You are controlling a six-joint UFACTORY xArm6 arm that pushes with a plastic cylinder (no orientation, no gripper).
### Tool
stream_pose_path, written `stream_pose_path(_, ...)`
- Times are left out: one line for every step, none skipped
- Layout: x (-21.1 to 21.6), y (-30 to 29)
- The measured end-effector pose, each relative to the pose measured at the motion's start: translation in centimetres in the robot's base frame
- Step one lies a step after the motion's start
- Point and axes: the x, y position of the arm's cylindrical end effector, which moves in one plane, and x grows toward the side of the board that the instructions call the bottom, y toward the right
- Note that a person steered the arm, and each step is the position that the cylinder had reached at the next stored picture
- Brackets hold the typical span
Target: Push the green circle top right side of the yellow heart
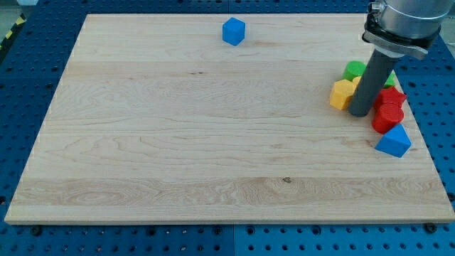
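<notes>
My tip [360,114] stands on the wooden board [178,142] at the view's right, inside a cluster of blocks. A yellow block [342,94], its shape unclear, lies just to the tip's left, touching or nearly touching the rod. A green block [353,70] sits above the tip, partly hidden by the rod, so I cannot confirm its outline. Two red blocks [388,110] crowd the tip's right side, one above the other. A blue triangular block [393,141] lies below and right of the tip. A blue cube [233,31] sits well apart, far up and left.
</notes>
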Motion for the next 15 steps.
stream_pose_path(-2.3, -1.1)
stream_pose_path(-3.8, -1.6)
stream_pose_path(-0.4, -1.4)
stream_pose_path(0.0, 0.5)
stream_pose_path(0.0, 1.7)
stream_pose_path(-2.2, 1.4)
stream_pose_path(-4.3, 1.4)
stream_pose_path(-4.7, -0.5)
stream_pose_path(-6.9, -1.3)
stream_pose_path(-9.0, -1.3)
stream_pose_path(-8.0, -2.1)
stream_pose_path(-7.6, -2.4)
stream_pose_path(-6.3, -0.8)
stream_pose_path(-3.8, 0.6)
stream_pose_path(-2.8, 2.4)
